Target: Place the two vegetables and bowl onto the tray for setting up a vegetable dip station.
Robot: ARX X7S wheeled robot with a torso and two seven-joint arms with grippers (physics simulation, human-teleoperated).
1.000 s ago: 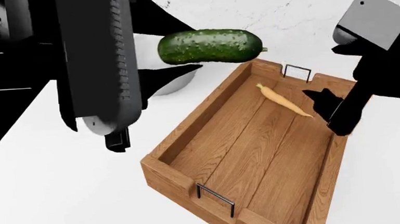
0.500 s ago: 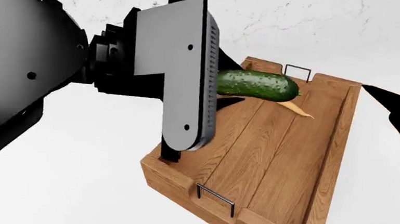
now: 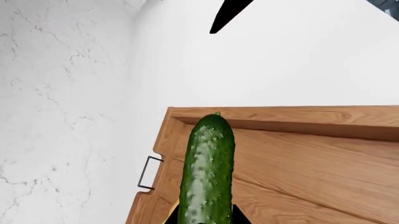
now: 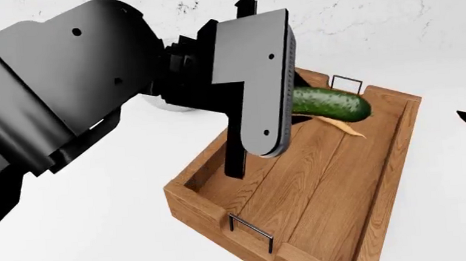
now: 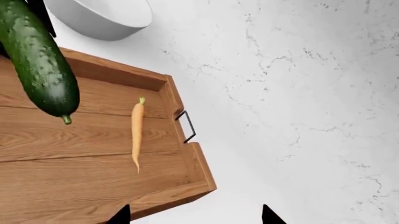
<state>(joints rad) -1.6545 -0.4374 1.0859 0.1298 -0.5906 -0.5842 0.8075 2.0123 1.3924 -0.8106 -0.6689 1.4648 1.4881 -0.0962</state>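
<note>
My left gripper [image 3: 206, 215] is shut on the dark green bumpy cucumber [image 3: 209, 172], one black finger on each side of it. The cucumber [image 4: 333, 103] hangs level over the far end of the wooden tray [image 4: 303, 211], just above the pale-orange carrot [image 4: 351, 129]. That carrot [image 5: 136, 133] lies flat on the tray floor near the far wire handle [image 5: 187, 127]. Outside the tray's far corner stands the white bowl [image 5: 100, 16], almost fully hidden behind my left arm in the head view. My right gripper [image 5: 194, 215] is open and holds nothing, off the tray's right side.
The tray's near wire handle [image 4: 251, 229] faces me. My bulky left arm [image 4: 94, 108] crosses the head view and hides the table behind it. A marbled white wall [image 4: 388, 12] rises behind the white table [image 4: 86, 236].
My left arm has swung right and down, bringing the cucumber from beyond the tray's far corner to above the carrot. The right gripper has drawn back out of the tray to the right.
</note>
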